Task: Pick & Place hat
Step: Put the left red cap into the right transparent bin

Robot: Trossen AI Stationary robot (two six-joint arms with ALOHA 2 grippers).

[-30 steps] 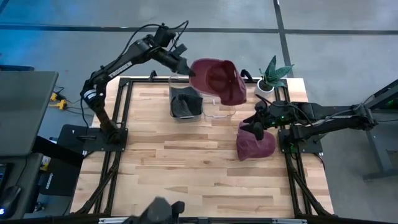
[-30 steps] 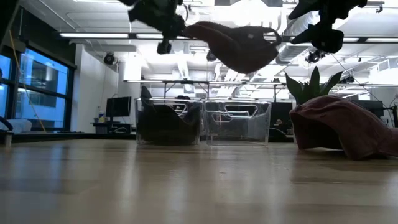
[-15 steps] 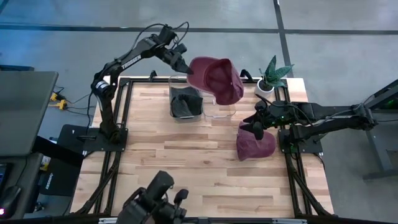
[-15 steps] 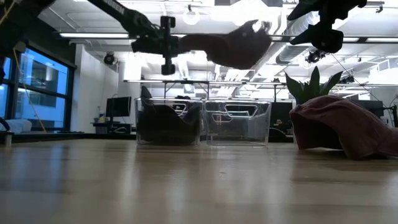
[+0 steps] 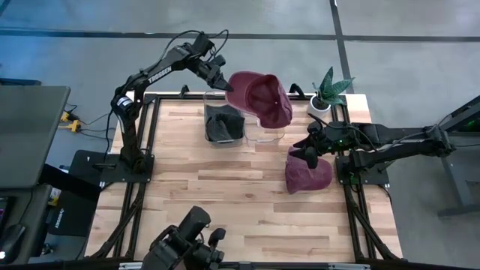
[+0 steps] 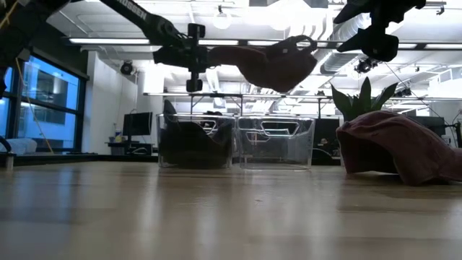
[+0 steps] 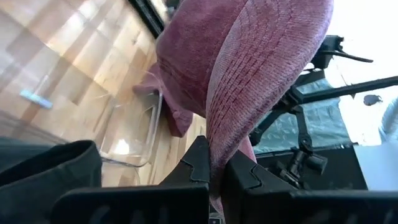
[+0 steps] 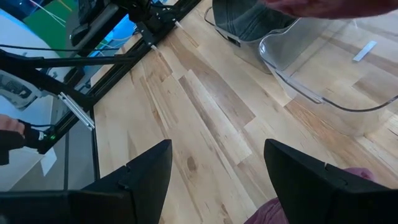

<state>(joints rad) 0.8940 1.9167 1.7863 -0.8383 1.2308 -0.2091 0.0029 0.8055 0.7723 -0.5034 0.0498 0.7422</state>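
Observation:
My left gripper [image 5: 226, 83] is shut on a maroon hat [image 5: 261, 97] and holds it in the air above the two clear bins at the table's far side. In the low view the hat [image 6: 273, 63] hangs over the empty right bin [image 6: 276, 141]. The left bin [image 5: 223, 124] holds a dark hat. A second maroon hat [image 5: 307, 173] lies crown up on the table at the right. Above its far edge my right gripper [image 5: 309, 148] stands open with nothing between its fingers [image 8: 144, 177]. My left gripper pinches the hat's edge [image 7: 216, 148] between its two fingers [image 7: 198, 163]. It comes in nearly level from the table's left. The hat is lifted clear and reaches out beyond the fingertips over the right bin, its body sagging a little.
A potted plant [image 5: 328, 93] stands at the far right corner, beside the right bin. The wooden table [image 5: 225, 202] shows bare boards in front of the bins. Black frame rails run along the table's sides.
My left gripper has come down toward the bins with the maroon hat and has turned its wrist. Most of this happened in the earlier half second. The hat has turned with it and now sits lower over the right bin, still clear of it.

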